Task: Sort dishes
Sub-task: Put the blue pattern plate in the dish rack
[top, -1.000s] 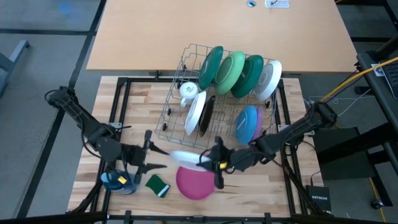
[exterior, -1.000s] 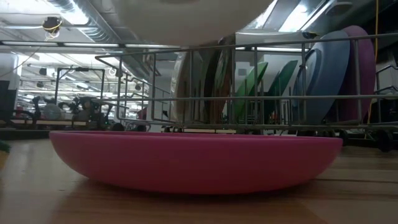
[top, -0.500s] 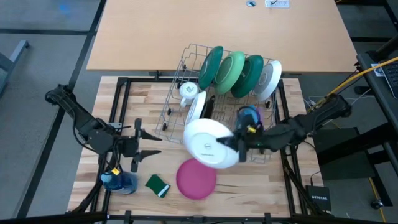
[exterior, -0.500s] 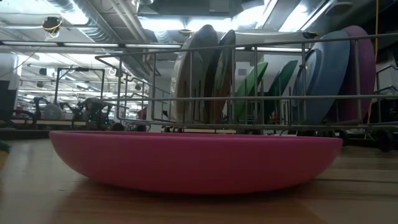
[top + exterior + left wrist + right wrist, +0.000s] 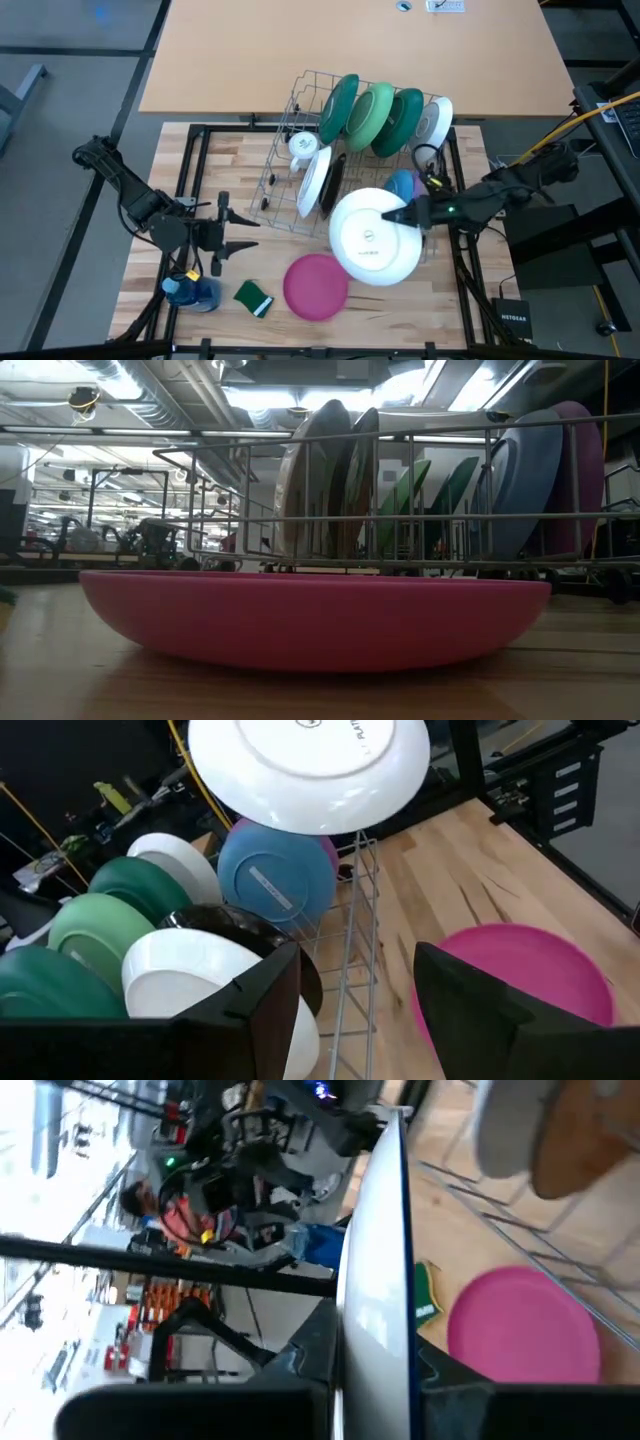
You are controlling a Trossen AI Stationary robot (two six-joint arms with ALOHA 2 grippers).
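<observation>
the right gripper was clamped on the rim of a white plate, holding it in the air over the near right corner of the wire dish rack, with its underside facing up toward the high camera. in the right wrist view that plate showed edge-on between the gripper's fingers. just beyond it in the rack stood a blue plate with a purple plate behind it. along the far side of the rack leaned a dark green plate, a light green plate, another dark green plate and a white plate with a grey centre. near the middle of the rack a second white plate stood upright against a dark plate. a small white mug sat in the far left part of the rack.

a pink plate lay flat on the wooden counter, in front of the rack and apart from it. a green sponge lay just to its left.

the left gripper hung over the left part of the counter with its fingers partly open, holding nothing. a blue object sat near the counter's front left edge.
</observation>
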